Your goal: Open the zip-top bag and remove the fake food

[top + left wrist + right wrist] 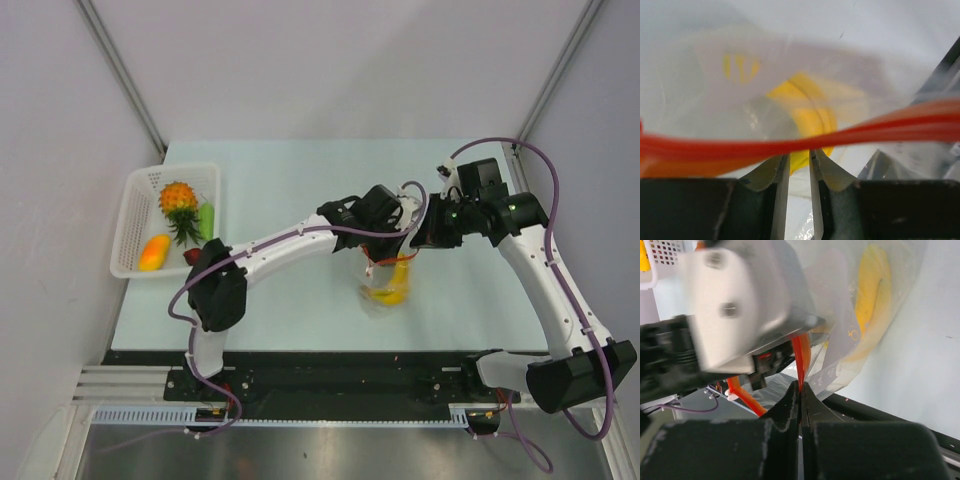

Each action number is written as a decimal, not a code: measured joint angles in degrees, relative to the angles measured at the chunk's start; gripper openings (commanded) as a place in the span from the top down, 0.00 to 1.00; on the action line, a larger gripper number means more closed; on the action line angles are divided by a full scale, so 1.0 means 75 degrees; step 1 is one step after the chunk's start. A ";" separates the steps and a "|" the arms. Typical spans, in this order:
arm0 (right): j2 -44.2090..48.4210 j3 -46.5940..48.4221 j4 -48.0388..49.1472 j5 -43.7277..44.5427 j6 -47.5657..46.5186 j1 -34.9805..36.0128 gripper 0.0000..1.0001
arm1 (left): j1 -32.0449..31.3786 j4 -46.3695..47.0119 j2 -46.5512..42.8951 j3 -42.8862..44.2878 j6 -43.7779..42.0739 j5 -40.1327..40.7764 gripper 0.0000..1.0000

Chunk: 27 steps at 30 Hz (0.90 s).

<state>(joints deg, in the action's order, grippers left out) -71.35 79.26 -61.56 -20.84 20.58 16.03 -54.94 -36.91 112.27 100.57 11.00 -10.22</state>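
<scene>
The pale green bench (pixel 300 170) fills the middle of the top view. The left arm (pixel 280 245) reaches from its base at 7 o'clock toward the centre. The right arm (pixel 545 270) rises from 5 o'clock and bends in from 3 o'clock. The two wrists meet just right of centre.

A white perforated basket (pixel 128 205) sits at the bench's 9 o'clock edge. It holds an orange pineapple (pixel 178 198) with a green crown, a green piece (pixel 206 218) at the pineapple's 3 o'clock, and an orange-yellow piece (pixel 153 252) at its 7 o'clock. A small red fruit (pixel 190 257) shows at the basket's 5 o'clock corner, partly hidden by the left arm.

The zip-top bag (pixel 372 300) hangs between the two wrists, well apart from the basket, its lower end toward 6 o'clock. The yellow bananas (pixel 392 290) lie inside it, blurred through the plastic in both wrist views.

The right tool (pixel 800 390) has its jaws pressed together on the bag's mouth, and the orange-red zip strip (pixel 801 352) runs straight into them from 12 o'clock.

The left tool (pixel 799 162) shows a narrow slot between its fingers (pixel 781 172). The strip crosses from 9 to 3 o'clock right at the tips, with clear film showing in the slot. Whether this tool actually pinches the bag cannot be told.
</scene>
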 measured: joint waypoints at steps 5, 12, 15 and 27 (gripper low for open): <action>0.0006 -0.0026 0.0029 0.0000 0.0044 0.0000 1.00 | -0.0035 0.0335 -0.0029 -0.1137 -0.0157 -0.0058 0.62; 0.0035 -0.0356 0.0073 -0.0009 0.0050 0.0003 1.00 | -0.0131 0.1087 -0.0067 -0.2171 -0.0230 -0.0236 0.48; 0.0093 -0.0440 0.0108 -0.0009 0.0050 0.0000 1.00 | -0.0131 0.1376 -0.0070 -0.2212 -0.0128 -0.0443 0.45; 0.0300 -0.0583 0.0140 -0.0009 0.0093 0.0000 1.00 | -0.0152 0.2264 -0.0073 -0.2430 -0.0023 -0.1166 0.38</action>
<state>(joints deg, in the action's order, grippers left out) -69.10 74.89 -60.51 -20.91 21.28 16.03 -56.07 -19.92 111.72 82.35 10.83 -18.96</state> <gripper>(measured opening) 0.009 0.615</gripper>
